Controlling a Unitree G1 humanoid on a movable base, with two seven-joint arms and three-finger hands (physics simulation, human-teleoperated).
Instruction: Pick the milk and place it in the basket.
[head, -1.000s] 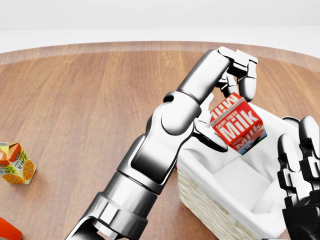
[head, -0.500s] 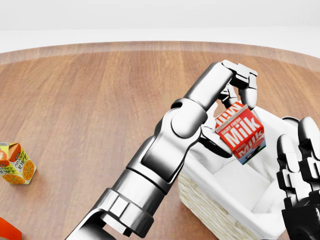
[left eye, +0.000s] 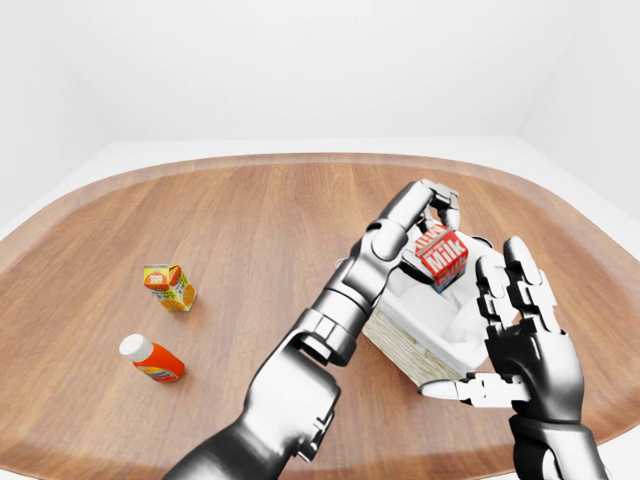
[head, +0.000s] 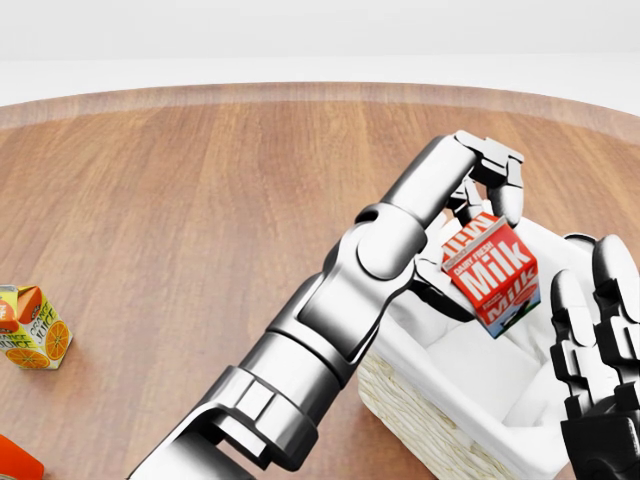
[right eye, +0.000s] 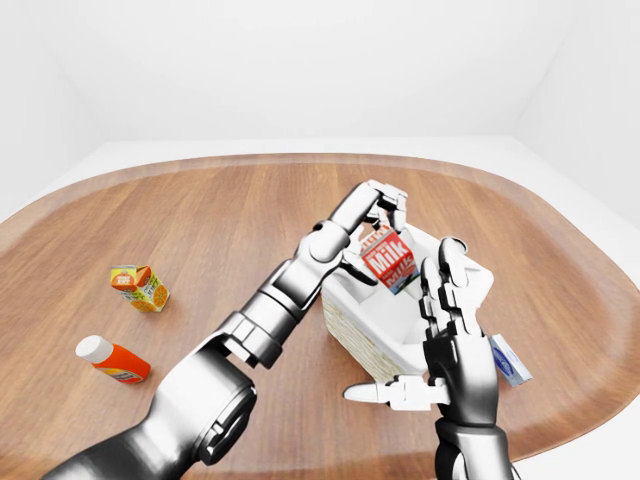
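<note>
Over the white-lined wicker basket at the head view's right, the left robot hand grips the red milk carton, tilted, now carried further right and lower than a second ago; release into the liner looks close; the right robot hand hangs open, empty, beside

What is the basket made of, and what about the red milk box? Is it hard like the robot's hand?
The rectangular woven basket looks like pale straw or wicker, going by its bumpy plaited wall, with a smooth white cloth-like lining inside. The red milk carton looks like printed cardboard: flat faces, sharp folded edges, slight sheen. The robot's left hand holding it looks like polished silver metal, shiny with reflections, though it is only a render.
</note>
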